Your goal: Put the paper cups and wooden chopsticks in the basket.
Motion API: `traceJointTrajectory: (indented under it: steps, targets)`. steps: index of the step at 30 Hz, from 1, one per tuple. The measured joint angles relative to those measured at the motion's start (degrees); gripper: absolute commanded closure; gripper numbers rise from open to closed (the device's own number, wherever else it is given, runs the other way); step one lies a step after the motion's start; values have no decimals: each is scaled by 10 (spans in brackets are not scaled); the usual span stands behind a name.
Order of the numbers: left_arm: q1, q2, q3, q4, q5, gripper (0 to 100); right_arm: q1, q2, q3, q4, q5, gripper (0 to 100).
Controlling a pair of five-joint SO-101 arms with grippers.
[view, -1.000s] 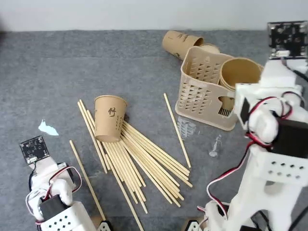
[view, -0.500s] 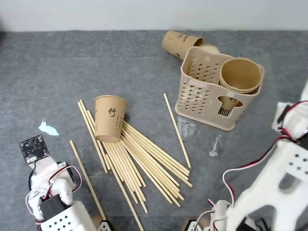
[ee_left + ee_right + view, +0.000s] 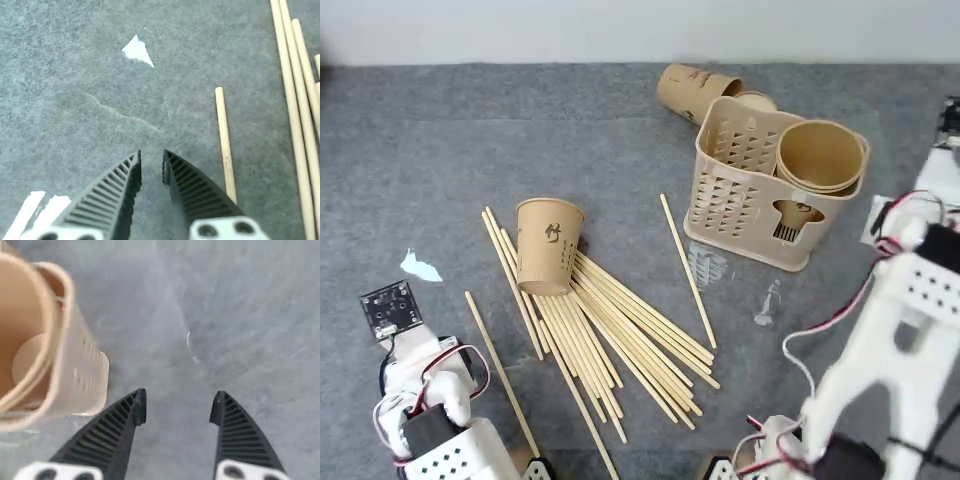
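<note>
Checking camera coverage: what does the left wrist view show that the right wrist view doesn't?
Left wrist view: wooden chopsticks, a white scrap, and the left tool, jaws slightly apart. Right wrist view: the basket with a paper cup inside, and the right tool, jaws partly open. Both: the grey table cover.

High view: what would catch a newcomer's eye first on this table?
A fan of wooden chopsticks sprawls across the middle of the grey mat, with a paper cup lying on its side at its far-left end. To the right, a perforated basket holds stacked cups, and another cup lies on its side behind it.
</note>
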Motion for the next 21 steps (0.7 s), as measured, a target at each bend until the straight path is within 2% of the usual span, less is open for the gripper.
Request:
traceJointTrajectory:
  steps: [4,12,21]
  targets:
    - [0,0,0,0,0,921,-40,76,0,-6,-34,790]
    - [0,0,0,0,0,921,-172,179,0,-18,-40,790]
    - [0,0,0,0,0,921,-178,187,0,-1,-27,790]
